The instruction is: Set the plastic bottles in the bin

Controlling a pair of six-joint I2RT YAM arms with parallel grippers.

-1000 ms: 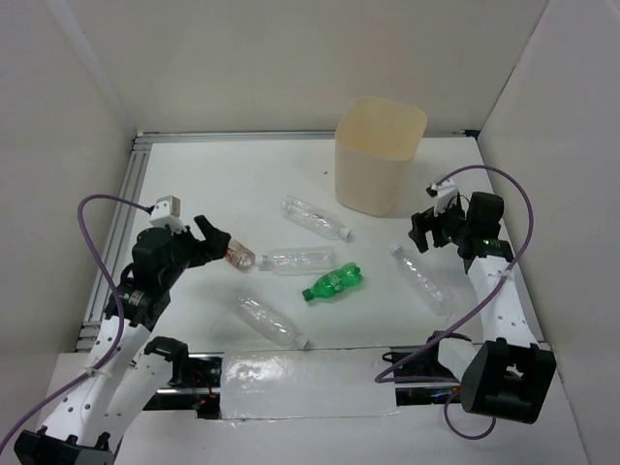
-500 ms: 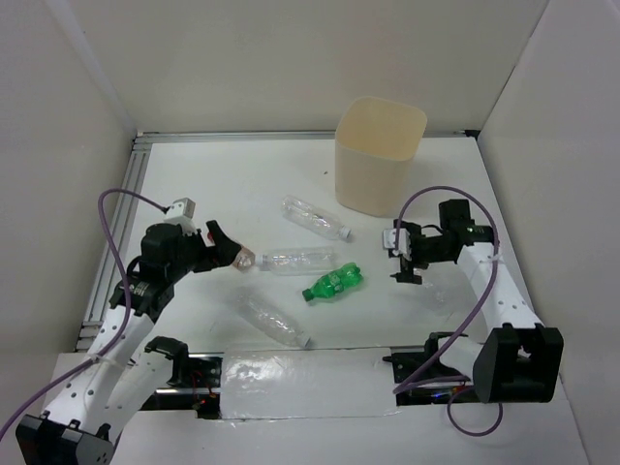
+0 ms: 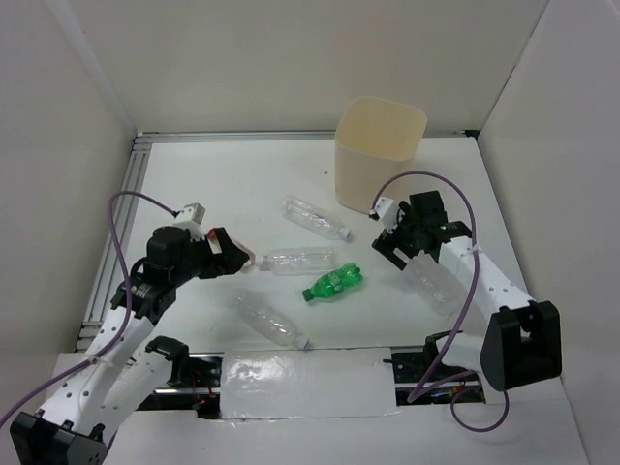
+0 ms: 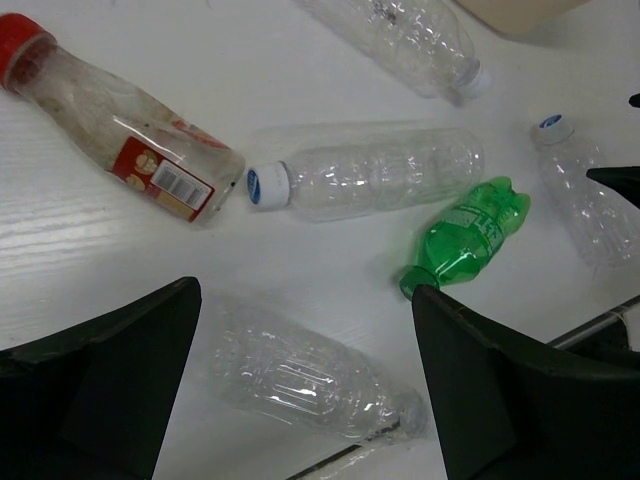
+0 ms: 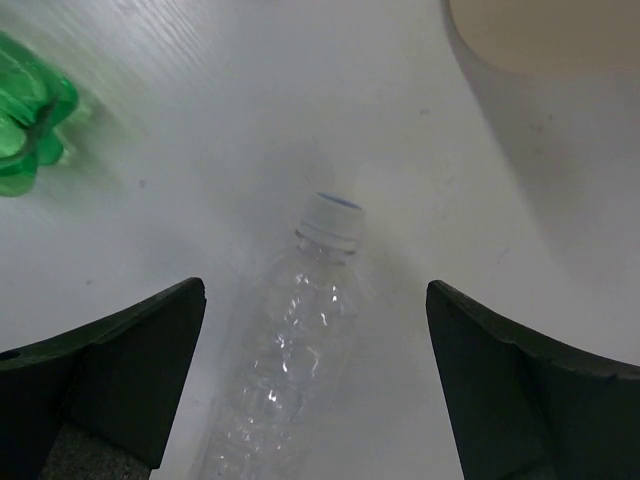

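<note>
Several plastic bottles lie on the white table. Through my open left gripper I see a short red-capped bottle, a clear white-capped one, the green one and a clear one below the jaws, which hold nothing. In the top view this gripper hovers left of the middle clear bottle. My right gripper is open above another clear bottle, apart from it, and sits near that bottle's cap end. The cream bin stands upright behind.
Another clear bottle lies left of the bin's base, and the green bottle is mid-table. A metal rail runs along the left edge. White walls close in both sides. Taped plastic covers the near edge between the arm bases.
My right arm has swung left and come over the cap end of the right clear bottle. My left gripper has moved a little right toward the bottles. Both stay open.
</note>
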